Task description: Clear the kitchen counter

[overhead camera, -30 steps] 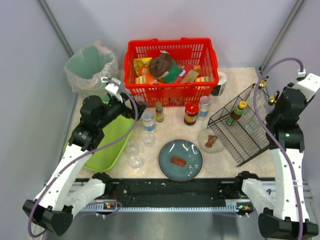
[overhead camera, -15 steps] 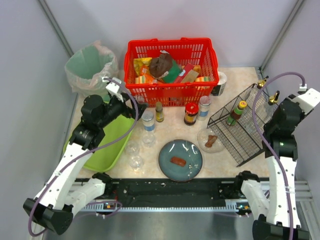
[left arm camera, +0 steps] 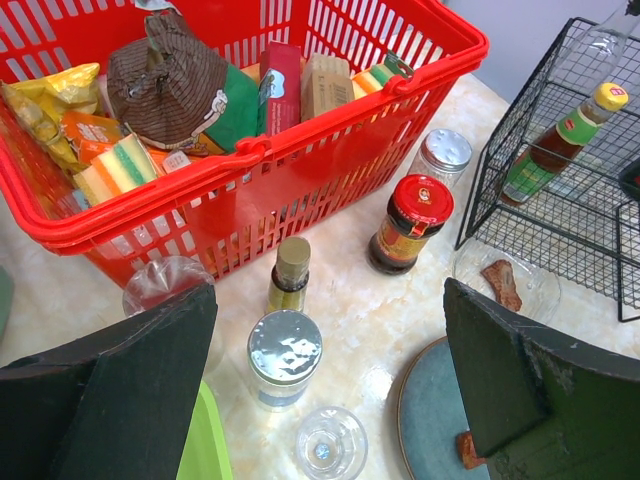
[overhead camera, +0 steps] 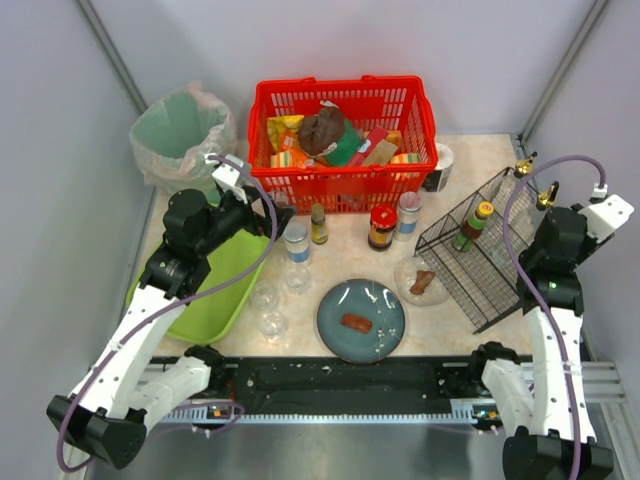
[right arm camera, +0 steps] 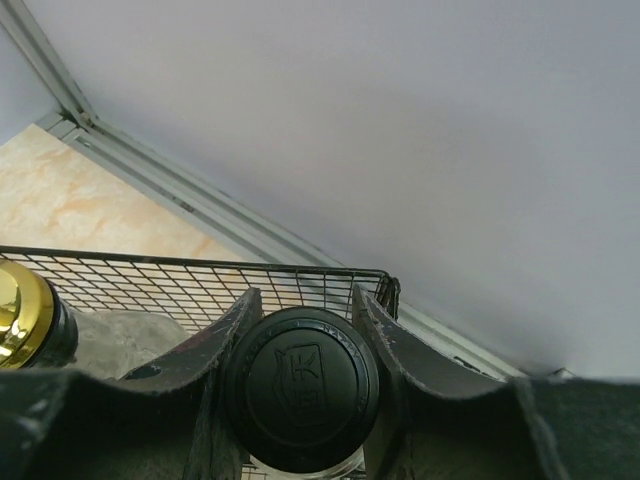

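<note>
Only the right wrist view showed the right gripper [right arm camera: 304, 318] clamped on a black cap [right arm camera: 300, 392] by the wire rack [right arm camera: 200, 285], right of the red basket [overhead camera: 330, 190]. The left gripper [left arm camera: 328, 305] gaped over jars [left arm camera: 285, 355] on the kitchen counter [overhead camera: 470, 150] before the basket.

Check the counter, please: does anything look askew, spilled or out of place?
The black wire rack sits askew on the pale marble counter, at the right. A brown sauce bottle with a yellow cap stands upright inside it. Pale crumbs dot the round blue-grey plate.
</note>
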Controlling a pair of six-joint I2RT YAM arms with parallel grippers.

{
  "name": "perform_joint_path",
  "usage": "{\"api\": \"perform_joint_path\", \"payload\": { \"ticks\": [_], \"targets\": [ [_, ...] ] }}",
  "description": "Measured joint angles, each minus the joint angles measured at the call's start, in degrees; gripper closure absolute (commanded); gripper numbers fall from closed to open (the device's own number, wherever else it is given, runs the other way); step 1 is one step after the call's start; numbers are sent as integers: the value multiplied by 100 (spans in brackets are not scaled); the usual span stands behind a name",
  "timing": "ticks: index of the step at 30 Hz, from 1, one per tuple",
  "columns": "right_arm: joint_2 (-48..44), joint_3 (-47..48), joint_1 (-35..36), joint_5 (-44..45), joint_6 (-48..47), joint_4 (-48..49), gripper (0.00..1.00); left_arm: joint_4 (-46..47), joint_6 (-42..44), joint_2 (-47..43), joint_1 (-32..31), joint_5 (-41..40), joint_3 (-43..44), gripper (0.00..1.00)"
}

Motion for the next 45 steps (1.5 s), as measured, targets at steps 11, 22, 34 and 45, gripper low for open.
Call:
{"api": "perform_joint_path", "payload": {
  "ticks": [11,22,34,45],
  "targets": [
    [22,-146,0,133,387,-96,76,-4,0,26,-4,-55,0,2],
    [22,-319,-7,184,817,-273,62,-17,-39,177,-7,-15,0,1],
    [31,-356,2,-2,1025,-256,24,-28,-103,286,-13,4,0,2],
    [-103,732,-4,-352,949,-975,28,-68,-107,286,-31,0,0,2]
  ]
}}
